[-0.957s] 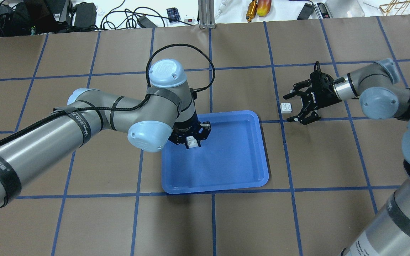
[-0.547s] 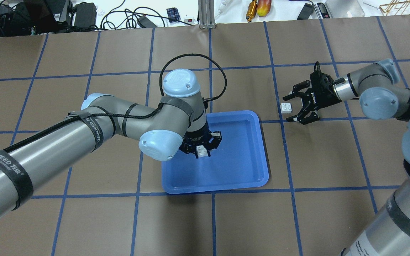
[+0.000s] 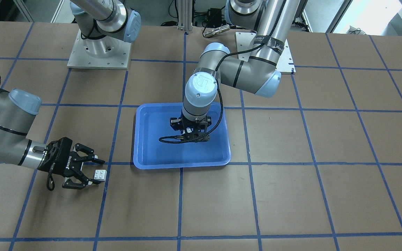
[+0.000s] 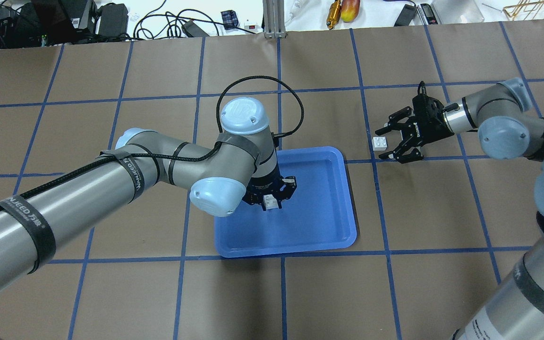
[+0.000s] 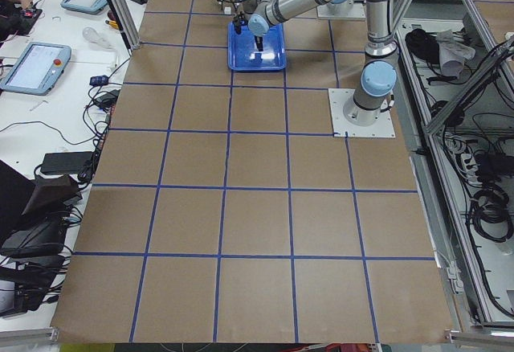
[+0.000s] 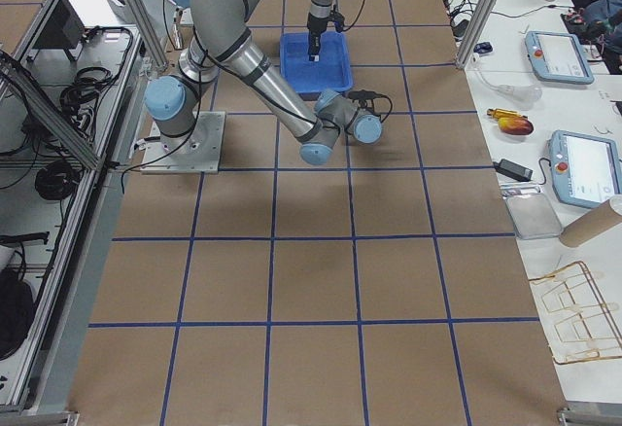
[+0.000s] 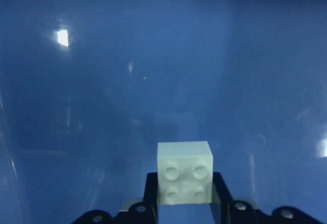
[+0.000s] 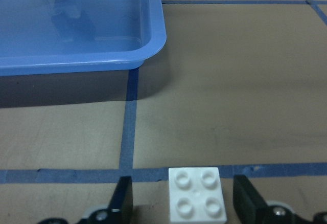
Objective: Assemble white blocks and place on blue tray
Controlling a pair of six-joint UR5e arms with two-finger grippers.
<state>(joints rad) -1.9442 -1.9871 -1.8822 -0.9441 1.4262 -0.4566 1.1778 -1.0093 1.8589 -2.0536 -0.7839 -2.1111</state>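
Blocks apart: the held white block, a small square brick with four round studs, is between the loosening fingers of the left gripper. It is over the blue tray, slightly toward 9 o'clock from the tray's middle in the overhead view. The loose white block, its twin, lies studs-up on the brown paper at about 2 o'clock from the tray. The right gripper is spread wide around it, one finger on either side.

The left wrist camera shows what the overhead does not. The held brick's four studs face the lens, its sides are between the fingers at 6 o'clock, and the glossy blue floor fills the rest of the frame. The right wrist camera shows the loose brick at the edge of a blue tape line, with clear gaps to both fingers. The tray's rounded corner is at 11 o'clock. In the front-facing view the left wrist hides the held brick. Both side views are too distant to show either block.
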